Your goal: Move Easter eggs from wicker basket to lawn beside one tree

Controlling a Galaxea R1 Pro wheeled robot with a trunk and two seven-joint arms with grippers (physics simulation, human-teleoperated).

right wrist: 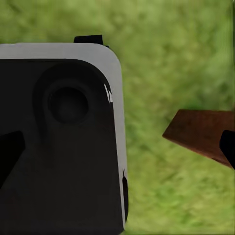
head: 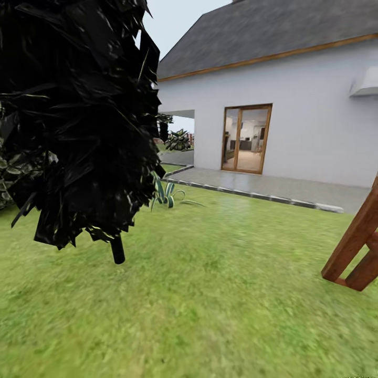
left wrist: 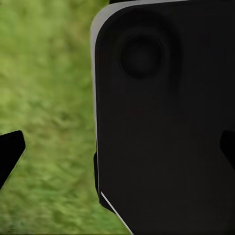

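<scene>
Left gripper (left wrist: 117,152): in the left wrist view, two dark fingertips (left wrist: 10,152) sit at opposite edges of the picture, wide apart, nothing between them but a big black rounded panel with a pale grey rim (left wrist: 161,117), part of the robot's own body, and blurred grass. Holds nothing, no visible contact.

Right gripper (right wrist: 117,152): same story in the right wrist view, dark fingertips (right wrist: 11,154) far apart at both edges, empty. Between them another black panel with light grey rounded border (right wrist: 63,142) and a circular recess. Beside the far fingertip a reddish-brown wooden plank end (right wrist: 200,134) lies over the grass; touching the finger or not, cannot tell.

Head view: the mottled green grass lawn (head: 210,294) fills the lower half, wide and flat. At left, close to the camera, a dark, almost black, ragged-foliage tree (head: 79,115) on a thin dark stem (head: 117,249), stem upright, long axis vertical, rooted in the lawn. Behind it a small spiky green-white plant (head: 167,193). At the right edge, a reddish-brown slanted wooden frame (head: 357,247), leaning, its feet on the grass. Beyond the lawn a grey paved strip (head: 273,185) with a stone kerb, then a white-walled house with a dark grey roof (head: 278,94) and a wood-framed glass double door (head: 247,138). A small shrub (head: 178,140) stands further back, near the house corner.
</scene>
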